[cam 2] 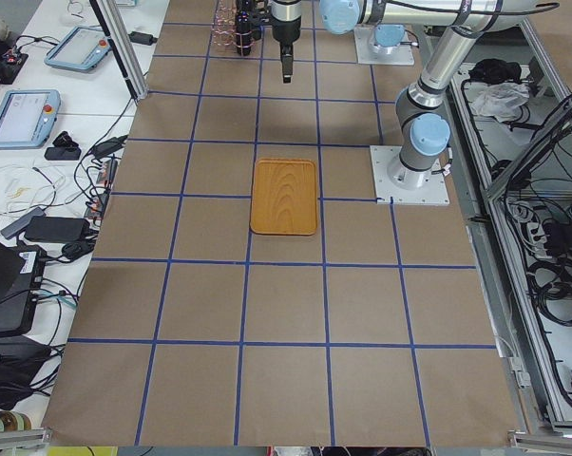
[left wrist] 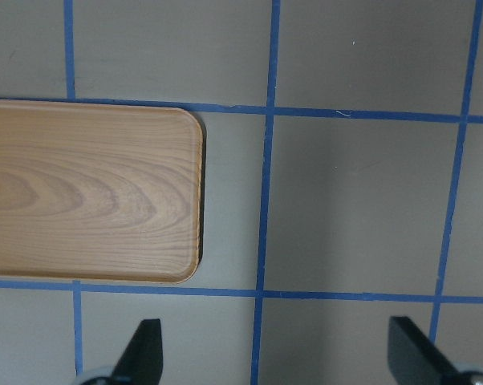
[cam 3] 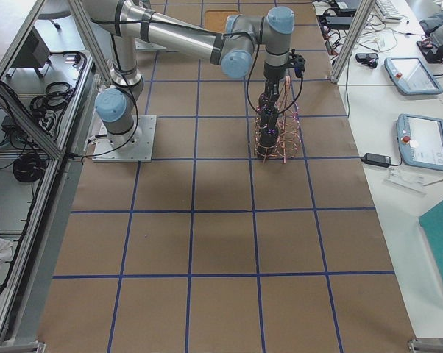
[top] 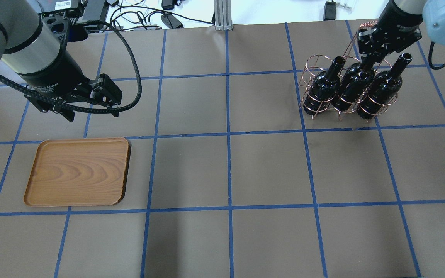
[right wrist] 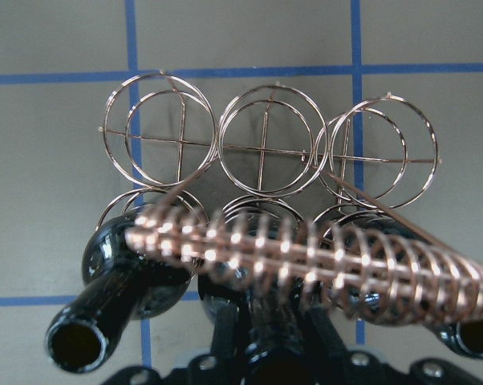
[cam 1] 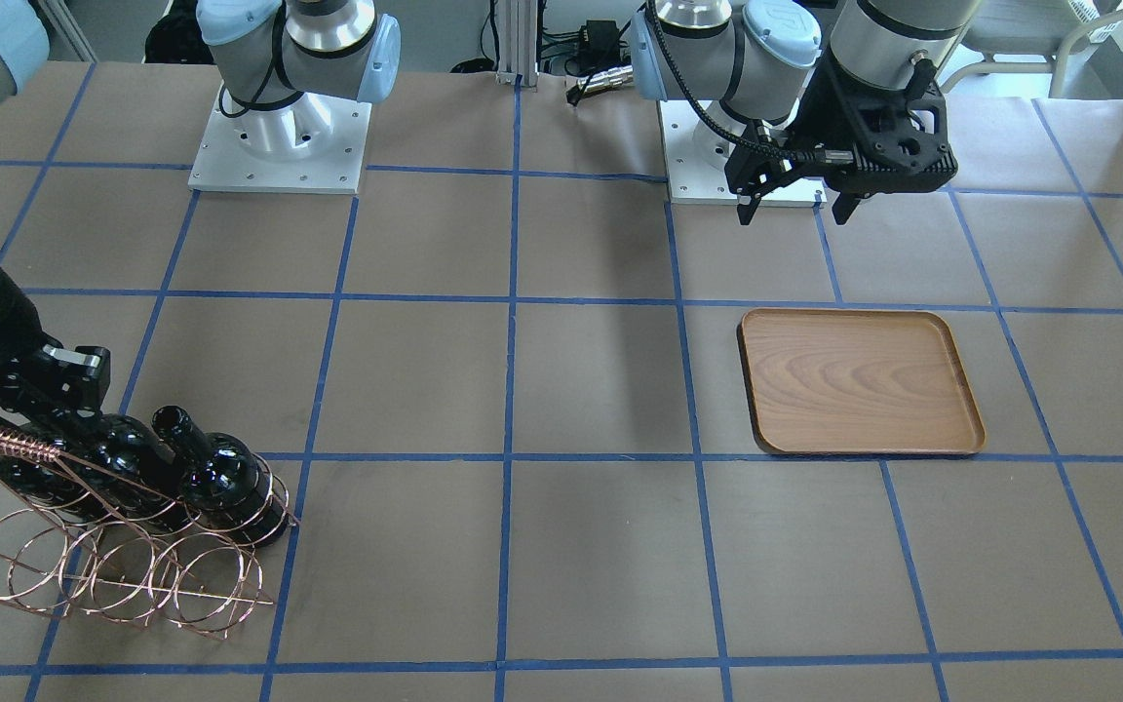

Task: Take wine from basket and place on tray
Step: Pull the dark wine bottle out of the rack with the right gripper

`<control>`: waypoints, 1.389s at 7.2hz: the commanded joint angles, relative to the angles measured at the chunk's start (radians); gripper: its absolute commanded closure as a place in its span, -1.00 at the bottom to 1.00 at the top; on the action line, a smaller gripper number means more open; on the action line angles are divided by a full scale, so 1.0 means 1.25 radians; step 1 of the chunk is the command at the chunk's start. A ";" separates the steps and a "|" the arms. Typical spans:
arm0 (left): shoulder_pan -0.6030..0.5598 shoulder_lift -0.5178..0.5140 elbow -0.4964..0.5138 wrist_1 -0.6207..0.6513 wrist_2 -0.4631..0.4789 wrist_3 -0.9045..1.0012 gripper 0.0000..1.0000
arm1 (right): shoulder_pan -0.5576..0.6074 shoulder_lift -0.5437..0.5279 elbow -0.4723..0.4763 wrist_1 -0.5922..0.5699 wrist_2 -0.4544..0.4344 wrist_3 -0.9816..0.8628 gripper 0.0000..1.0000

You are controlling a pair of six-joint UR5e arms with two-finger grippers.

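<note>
Right gripper (top: 370, 58): straddles the middle wine's (top: 349, 90) neck; it is clenched.
Wine: in the basket (top: 310, 67), far right.
Left gripper (top: 92, 114): released, just beyond the tray (top: 77, 172).

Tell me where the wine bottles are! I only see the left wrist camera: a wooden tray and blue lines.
Observer: Three bottles lean in a copper wire basket on the robot's right side, far from the tray.
Operator: Is anybody grabbing one?
Observer: On the right arm the jaws flank the middle bottle at its neck; they squeeze it.
Operator: Is the basket full?
Observer: No, three rings beside the bottles hold nothing.
</note>
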 commanded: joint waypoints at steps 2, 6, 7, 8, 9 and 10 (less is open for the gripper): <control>0.000 0.000 -0.002 0.003 0.001 0.001 -1.00 | 0.008 -0.114 -0.113 0.207 -0.046 -0.012 0.63; 0.000 0.000 -0.001 0.006 -0.001 0.005 -1.00 | 0.266 -0.164 -0.089 0.296 0.018 0.329 0.74; 0.001 0.000 0.001 0.008 -0.001 0.007 -1.00 | 0.374 -0.163 -0.044 0.277 0.022 0.436 0.81; 0.005 0.000 0.001 0.008 -0.001 0.007 -1.00 | 0.457 -0.154 0.014 0.148 0.022 0.539 0.83; 0.029 -0.001 0.004 0.009 -0.002 0.007 -1.00 | 0.517 -0.118 0.049 0.049 0.022 0.619 0.84; 0.054 0.000 0.008 0.009 -0.002 0.007 -1.00 | 0.564 -0.066 0.050 -0.011 0.021 0.675 0.84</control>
